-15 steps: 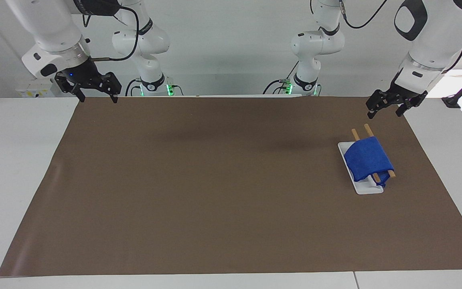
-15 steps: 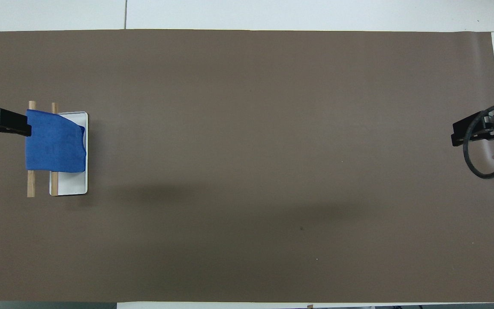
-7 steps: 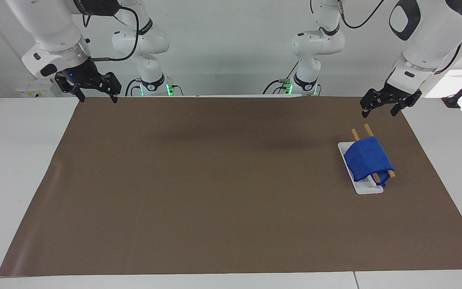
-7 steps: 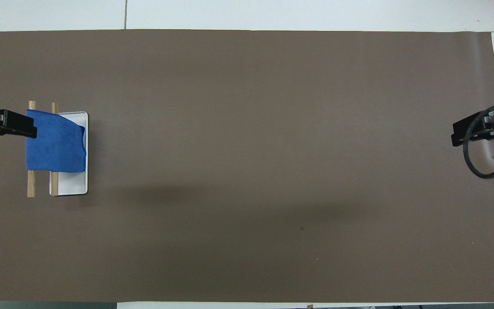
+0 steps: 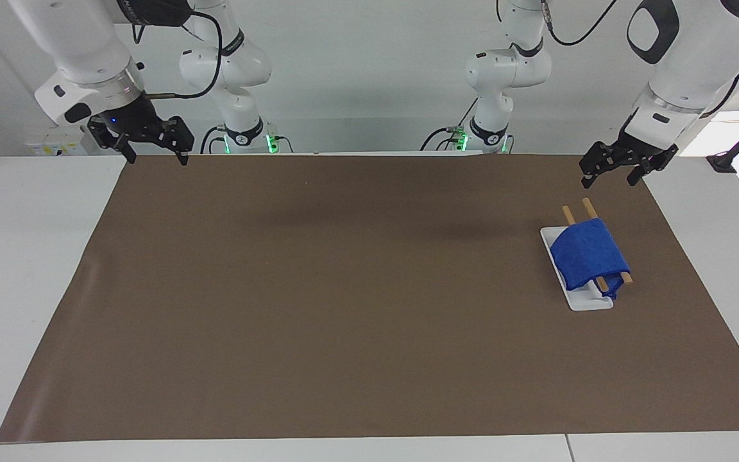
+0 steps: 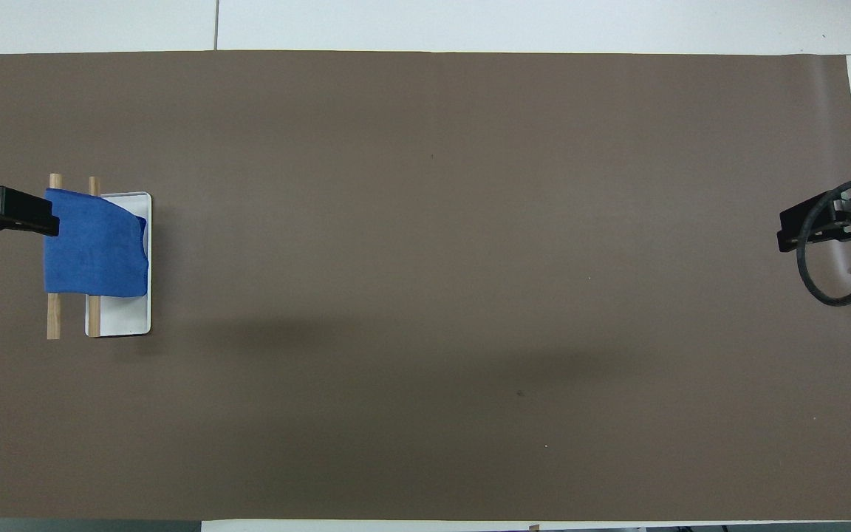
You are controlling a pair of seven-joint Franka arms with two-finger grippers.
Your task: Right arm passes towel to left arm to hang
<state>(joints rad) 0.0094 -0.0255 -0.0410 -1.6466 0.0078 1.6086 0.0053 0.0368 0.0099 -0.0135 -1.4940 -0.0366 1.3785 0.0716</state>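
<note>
The bright-blue towel (image 5: 589, 260) hangs draped over two wooden rods (image 5: 589, 208), one along a white tray's edge and one beside the tray, at the left arm's end of the mat; it also shows in the overhead view (image 6: 95, 251). A blue tag hangs from its corner (image 5: 611, 294). My left gripper (image 5: 609, 181) is open and empty, raised over the mat beside the rods, apart from the towel; in the overhead view (image 6: 23, 213) it overlaps the towel's edge. My right gripper (image 5: 157, 159), with its blue light, is open and empty and waits raised over the mat's edge at the right arm's end (image 6: 824, 222).
A brown mat (image 5: 344, 289) covers most of the white table (image 5: 16, 256). A black cable (image 6: 813, 273) loops from the right wrist. Two further white arms (image 5: 504, 70) stand at the table's robot end.
My left gripper has drifted slightly above the rods, a little toward the table's middle and back. The towel and the right gripper have not moved.
</note>
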